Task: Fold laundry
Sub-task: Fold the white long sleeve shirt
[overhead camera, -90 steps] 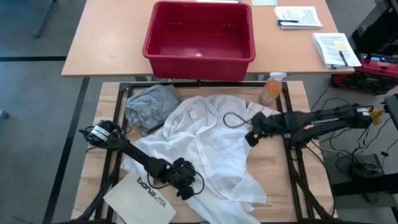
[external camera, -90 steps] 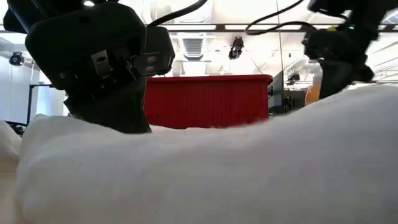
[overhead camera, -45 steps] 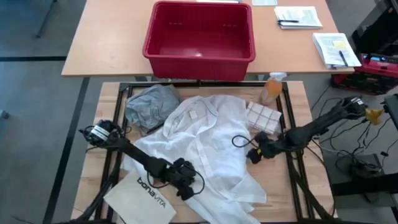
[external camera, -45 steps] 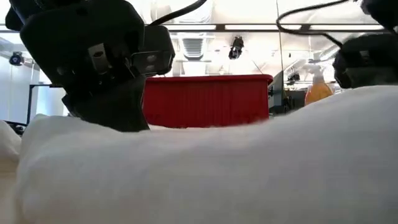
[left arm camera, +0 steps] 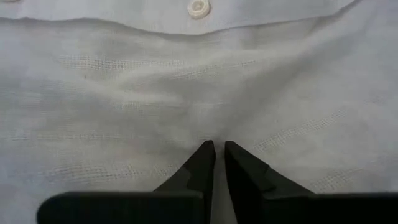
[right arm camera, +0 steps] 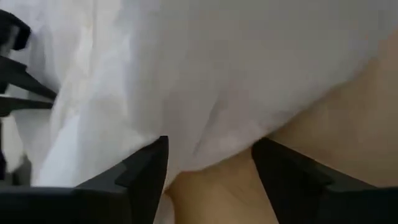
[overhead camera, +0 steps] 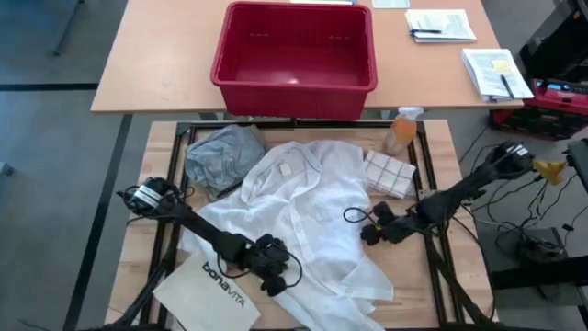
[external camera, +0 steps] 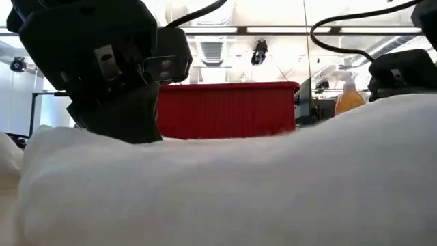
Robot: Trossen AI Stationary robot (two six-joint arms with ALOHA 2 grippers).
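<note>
- Here, a large white button-front cotton shirt [overhead camera: 308, 216] lies crumpled across the middle of the pale wooden worktop [overhead camera: 404, 253], one button [left arm camera: 198, 7] showing in the left wrist view.
- The left tool [overhead camera: 274, 268] sits low at the shirt's near-left edge; its two dark fingers [left arm camera: 198, 163] are nearly closed with white cloth lying flat beyond their tips, so it is holding nothing.
- The right tool [overhead camera: 370, 232] is down at the shirt's right edge, fingers [right arm camera: 146, 168] spread wide on either side of the hem, gripping nothing, with bare wood just beside the cloth.
- A crumpled grey T-shirt [overhead camera: 220, 156] lies at the far-left of the worktop, touching the white shirt.
- A stiff white bag printed "bonavita" [overhead camera: 207, 287] lies at the near-left corner, partly under the left arm.
- A white checked folded cloth [overhead camera: 390, 175] rests by the shirt's far-right side, near an orange spray bottle [overhead camera: 401, 131].
- A red plastic basket [overhead camera: 294, 57] stands on the tan table behind.
</note>
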